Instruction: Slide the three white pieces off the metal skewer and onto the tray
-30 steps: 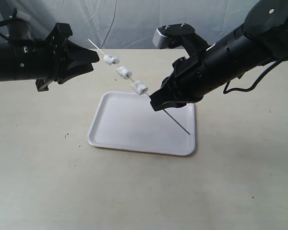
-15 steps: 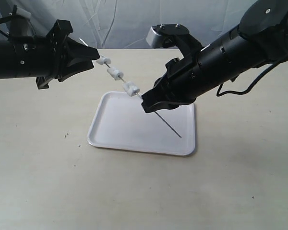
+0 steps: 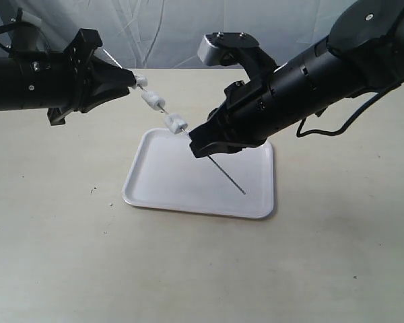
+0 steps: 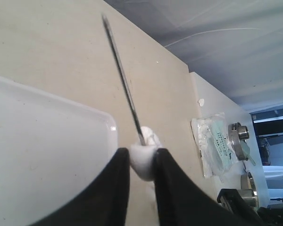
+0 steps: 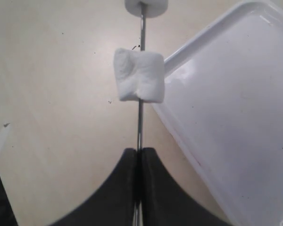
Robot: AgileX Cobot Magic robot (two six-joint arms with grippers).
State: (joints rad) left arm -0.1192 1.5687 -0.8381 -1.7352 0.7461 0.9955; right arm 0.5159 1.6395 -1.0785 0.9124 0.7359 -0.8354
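The thin metal skewer (image 3: 222,170) slants up to the left over the white tray (image 3: 161,185), and its lower tip hangs well above the tray. My right gripper (image 3: 196,145) is shut on the skewer (image 5: 140,134) below the lowest of the three white pieces (image 5: 139,75). In the exterior view the pieces sit along the rod at low (image 3: 176,123), middle (image 3: 152,99) and top (image 3: 141,82). My left gripper (image 3: 132,80) pinches the top piece (image 4: 142,162) between its black fingers (image 4: 120,179), and the skewer (image 4: 122,80) sticks out beyond it.
The tray (image 4: 37,141) lies on a beige table with a pale cloth backdrop behind it. A clear plastic packet (image 4: 214,141) and metal parts (image 4: 238,136) lie off the table's far side in the left wrist view. The tray's rim (image 5: 179,136) runs beside the skewer.
The right arm has carried the skewer up and to the left, bringing the top piece between the left jaws. The left jaws have closed on that piece.
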